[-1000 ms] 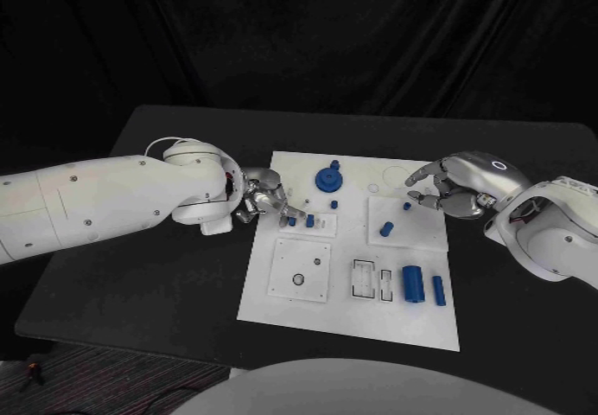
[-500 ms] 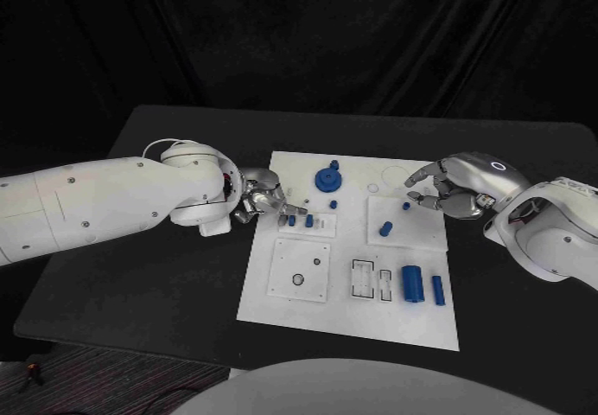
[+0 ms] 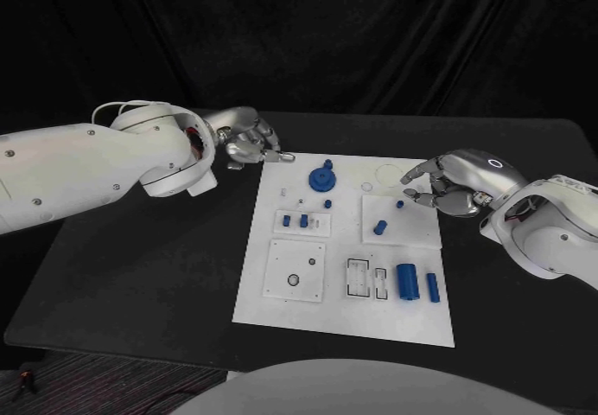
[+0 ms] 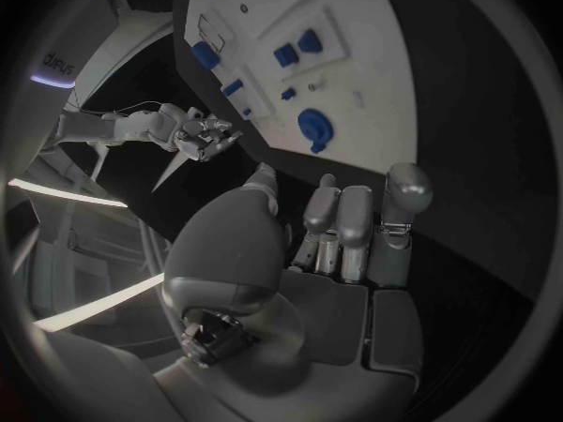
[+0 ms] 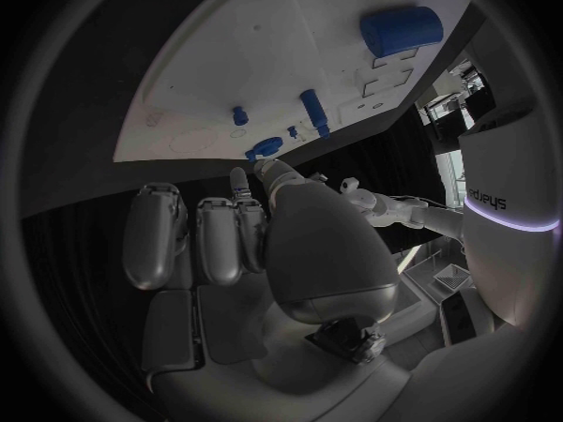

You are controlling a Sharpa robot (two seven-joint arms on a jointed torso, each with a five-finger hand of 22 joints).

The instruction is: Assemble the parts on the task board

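I am seeing my left robot hand (image 3: 253,141) hovering over the black counter (image 3: 149,259) beside the white task board (image 3: 355,320), fingers curled, holding nothing. Blue plastic parts (image 3: 412,282) are lying on the board. My right robot hand (image 3: 454,183) is hanging at the board's right edge, fingers curled, empty.

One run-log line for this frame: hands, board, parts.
left hand: off the far-left corner, nothing seen held | right hand: at right edge, fingers curled | task board: blue gear at far end | large blue cylinder: lying near right
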